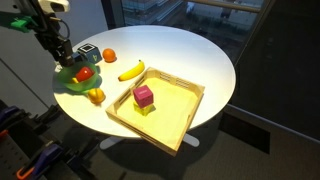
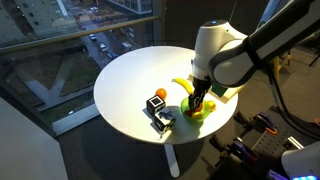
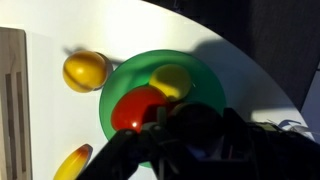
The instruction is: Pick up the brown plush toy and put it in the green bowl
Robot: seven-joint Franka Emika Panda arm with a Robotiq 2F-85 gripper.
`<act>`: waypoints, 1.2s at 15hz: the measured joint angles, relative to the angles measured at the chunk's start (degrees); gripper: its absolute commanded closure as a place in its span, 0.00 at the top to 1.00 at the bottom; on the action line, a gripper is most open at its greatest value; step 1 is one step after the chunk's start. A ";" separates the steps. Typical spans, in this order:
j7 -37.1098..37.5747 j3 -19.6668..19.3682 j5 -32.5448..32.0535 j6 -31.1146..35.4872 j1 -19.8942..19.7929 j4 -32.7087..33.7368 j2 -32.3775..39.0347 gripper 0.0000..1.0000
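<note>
The green bowl (image 3: 205,85) sits near the table's edge and holds a red fruit (image 3: 138,108) and a yellow fruit (image 3: 172,80). My gripper (image 3: 190,135) hangs just above the bowl, shut on a dark roundish lump, the brown plush toy (image 3: 198,122), which is in shadow between the fingers. In both exterior views the gripper (image 1: 68,58) (image 2: 200,100) is right over the bowl (image 1: 62,86) (image 2: 210,115), and the toy is hidden behind the fingers.
A yellow-orange fruit (image 3: 86,70) lies beside the bowl. A banana (image 1: 131,70) and an orange fruit (image 1: 109,55) lie nearby. A black-and-white object (image 2: 160,113) stands close to the bowl. A square wooden tray (image 1: 180,105) holds a magenta cube (image 1: 143,95).
</note>
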 measured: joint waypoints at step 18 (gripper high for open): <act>-0.02 -0.26 -0.01 2.80 -0.01 -1.05 2.48 1.00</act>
